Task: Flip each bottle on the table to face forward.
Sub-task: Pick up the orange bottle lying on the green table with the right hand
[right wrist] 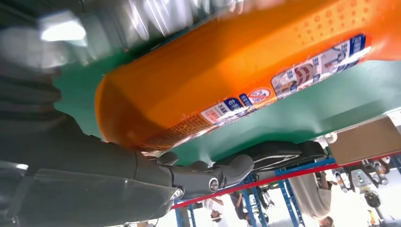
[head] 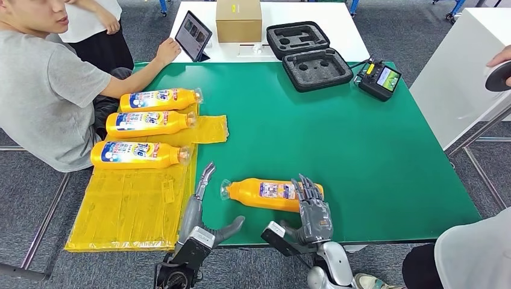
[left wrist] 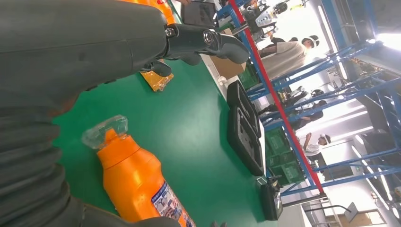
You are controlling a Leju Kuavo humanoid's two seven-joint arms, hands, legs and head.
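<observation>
An orange bottle (head: pixel 265 194) (left wrist: pixel 137 184) (right wrist: pixel 227 80) lies on its side on the green table (head: pixel 361 150) near the front edge, clear cap pointing left, small-print label up. My right hand (head: pixel 312 208) (right wrist: pixel 94 165) rests across its base end with fingers laid straight over it; the thumb stands off it. My left hand (head: pixel 202 201) (left wrist: pixel 71 47) is open just left of the cap, fingers stretched out, not touching. Three more orange bottles (head: pixel 158 99) (head: pixel 149 123) (head: pixel 140 153) lie in a row on a yellow mat (head: pixel 132 205) at the left, big blue labels up.
A person in grey (head: pixel 42 90) sits at the table's left, a hand near a tablet (head: pixel 194 35). A cardboard box (head: pixel 238 20), an open black foam case (head: pixel 308 55) and a controller (head: pixel 378 78) stand at the back. Another person (head: pixel 476 259) is at the front right.
</observation>
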